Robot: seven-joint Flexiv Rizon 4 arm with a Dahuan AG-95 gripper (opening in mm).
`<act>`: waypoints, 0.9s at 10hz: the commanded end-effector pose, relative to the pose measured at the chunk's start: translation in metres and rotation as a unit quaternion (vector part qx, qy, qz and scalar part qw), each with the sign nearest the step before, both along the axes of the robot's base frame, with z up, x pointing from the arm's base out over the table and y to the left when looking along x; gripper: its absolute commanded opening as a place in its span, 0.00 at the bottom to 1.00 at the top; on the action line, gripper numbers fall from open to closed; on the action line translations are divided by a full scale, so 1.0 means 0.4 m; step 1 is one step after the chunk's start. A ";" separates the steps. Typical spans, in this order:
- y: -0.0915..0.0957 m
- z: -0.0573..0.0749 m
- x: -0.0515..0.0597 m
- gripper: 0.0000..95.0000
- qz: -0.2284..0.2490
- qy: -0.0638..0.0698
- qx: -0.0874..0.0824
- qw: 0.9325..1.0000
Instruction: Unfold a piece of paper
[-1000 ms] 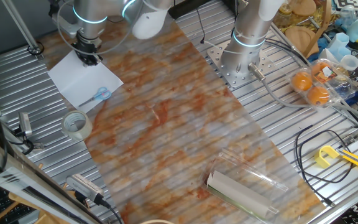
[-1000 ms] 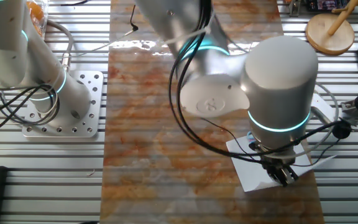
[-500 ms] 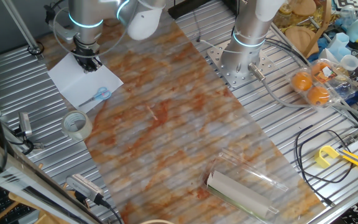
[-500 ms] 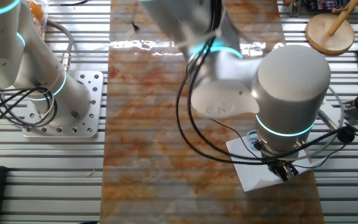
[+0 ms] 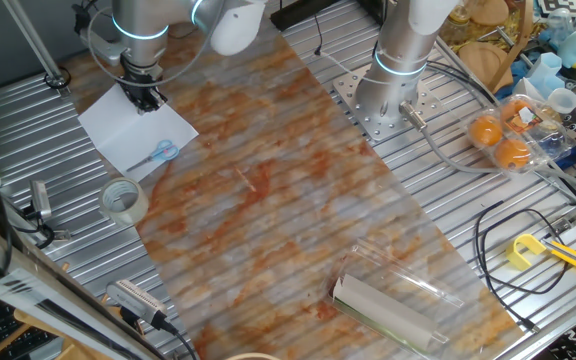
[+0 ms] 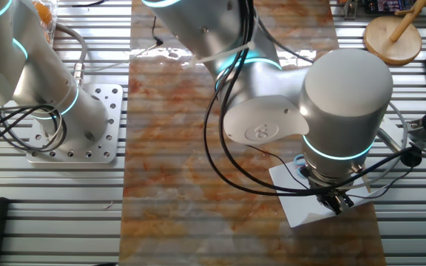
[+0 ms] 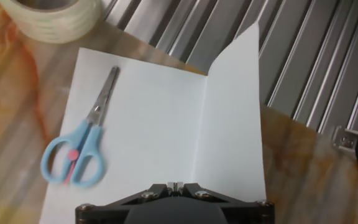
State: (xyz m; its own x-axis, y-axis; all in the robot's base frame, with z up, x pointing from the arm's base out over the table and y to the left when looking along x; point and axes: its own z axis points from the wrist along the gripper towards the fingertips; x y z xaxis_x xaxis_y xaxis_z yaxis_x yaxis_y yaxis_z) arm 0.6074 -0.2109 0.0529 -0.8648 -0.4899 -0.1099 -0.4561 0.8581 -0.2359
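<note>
- My gripper point(image 5: 145, 100) hangs over the far edge of the piece of paper point(image 7: 166, 143); my fingers are closed.
- The paper lies on the marbled mat point(image 5: 298, 200), 1 flap raised along a crease.
- Light-blue scissors point(image 7: 79, 146) rest on the sheet.
- A tape roll point(image 5: 124, 201) sits beside the paper.

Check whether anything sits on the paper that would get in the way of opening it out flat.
Yes: blue-handled scissors lie on the flat part of the piece of paper, left of the raised flap. The gripper is at the paper's edge, nothing visible between them.
</note>
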 end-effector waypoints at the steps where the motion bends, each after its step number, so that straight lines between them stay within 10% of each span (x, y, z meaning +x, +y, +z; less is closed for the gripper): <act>1: 0.001 0.008 -0.008 0.00 -0.003 0.000 0.000 1.000; 9: 0.001 0.008 -0.009 0.00 -0.066 0.018 0.026 0.997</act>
